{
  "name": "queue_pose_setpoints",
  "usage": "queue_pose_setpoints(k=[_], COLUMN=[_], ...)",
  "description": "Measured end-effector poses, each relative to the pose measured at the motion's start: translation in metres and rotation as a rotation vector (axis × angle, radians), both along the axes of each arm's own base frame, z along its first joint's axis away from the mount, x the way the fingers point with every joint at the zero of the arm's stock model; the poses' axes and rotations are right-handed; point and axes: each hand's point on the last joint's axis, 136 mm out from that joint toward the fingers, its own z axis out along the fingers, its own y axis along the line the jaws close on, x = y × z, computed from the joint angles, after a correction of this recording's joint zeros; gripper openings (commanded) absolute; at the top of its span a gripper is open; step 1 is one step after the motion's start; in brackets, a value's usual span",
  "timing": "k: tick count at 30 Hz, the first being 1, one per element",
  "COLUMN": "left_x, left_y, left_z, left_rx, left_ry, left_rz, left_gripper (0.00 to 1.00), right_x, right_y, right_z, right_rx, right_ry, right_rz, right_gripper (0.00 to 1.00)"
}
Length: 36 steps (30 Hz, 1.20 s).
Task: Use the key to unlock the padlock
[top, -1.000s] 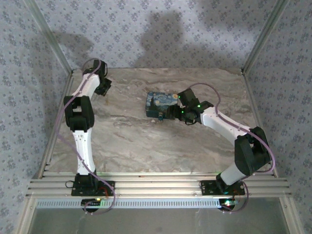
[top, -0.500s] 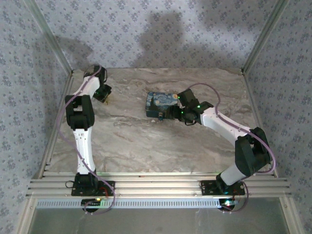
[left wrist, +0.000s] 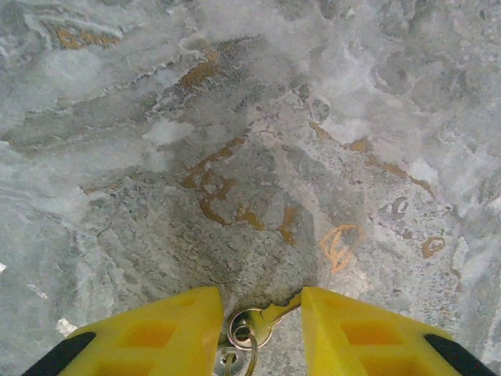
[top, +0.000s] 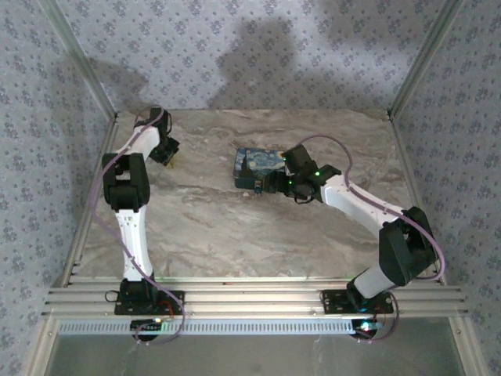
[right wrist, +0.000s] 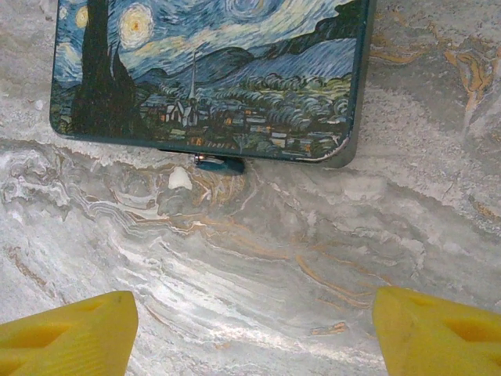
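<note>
Two arms reach out over the grey-and-tan marbled table top (top: 235,227), and from where I stand they are well apart. Over on the left, the left arm stretches to the far left part of the table, with the left gripper (top: 166,153) down close to the surface. Its wrist camera shows the left gripper (left wrist: 261,291) with its yellow fingers (left wrist: 164,329) drawn in on a small brass key (left wrist: 275,309) and its silver wire ring (left wrist: 241,329). Key and ring together span the narrow gap, and the brass touches the finger on the right of that picture. They lie between the fingertips and on the marble.

Near the middle of the table lies a flat rectangular box printed with a blue starry-night painting (top: 254,163). A small teal padlock (right wrist: 219,164) pokes out from under the box's near edge (right wrist: 211,70), and most of it is hidden.

Just to the right of the box is the right gripper (top: 275,183), pointed at it. From its wrist, the right gripper (right wrist: 250,301) has its yellow fingers spread wide, with only bare marble between them. It is short of the padlock and touches neither the padlock nor the box.
</note>
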Motion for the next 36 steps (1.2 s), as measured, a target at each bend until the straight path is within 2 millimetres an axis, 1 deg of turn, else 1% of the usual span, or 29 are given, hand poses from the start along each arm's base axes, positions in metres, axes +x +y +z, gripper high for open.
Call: queue_pose_setpoints(k=[10,15,19,22,26,28,30,36], left_x=[-0.006,-0.016,-0.032,-0.046,-0.073,-0.087,-0.096,-0.114], left_y=[0.001,-0.009,-0.021,-0.031,-0.043,-0.050,-0.056,-0.085], left_z=[-0.001,0.001,0.000,0.001,0.003,0.008,0.016,0.054], left_rx=[0.009,-0.001,-0.005,-0.004,-0.003,-0.010,-0.015,-0.072], left_ry=[0.000,0.014,0.035,0.052,0.073,0.063,0.037,-0.106], left_rz=[-0.023,-0.060,-0.102,-0.140,-0.209,-0.255,-0.299,-0.478], left_gripper=[0.15,0.00,0.00,0.00,0.00,0.00,0.00,0.00], right_x=[-0.009,-0.012,-0.017,-0.022,-0.029,-0.033,-0.038,-0.047], right_y=[0.000,-0.001,0.000,-0.004,-0.010,-0.013,-0.016,-0.024], right_z=[0.008,0.008,0.008,0.009,0.011,0.009,0.006,-0.004], right_rx=[-0.003,-0.005,-0.005,-0.005,0.001,0.003,0.002,0.005], right_ry=[-0.021,-0.021,-0.022,-0.026,-0.035,-0.033,-0.027,-0.008], right_rz=[0.002,-0.004,-0.002,-0.006,-0.017,-0.022,-0.026,-0.037], right_gripper=[0.80,0.80,0.80,0.80,0.80,0.80,0.80,0.81])
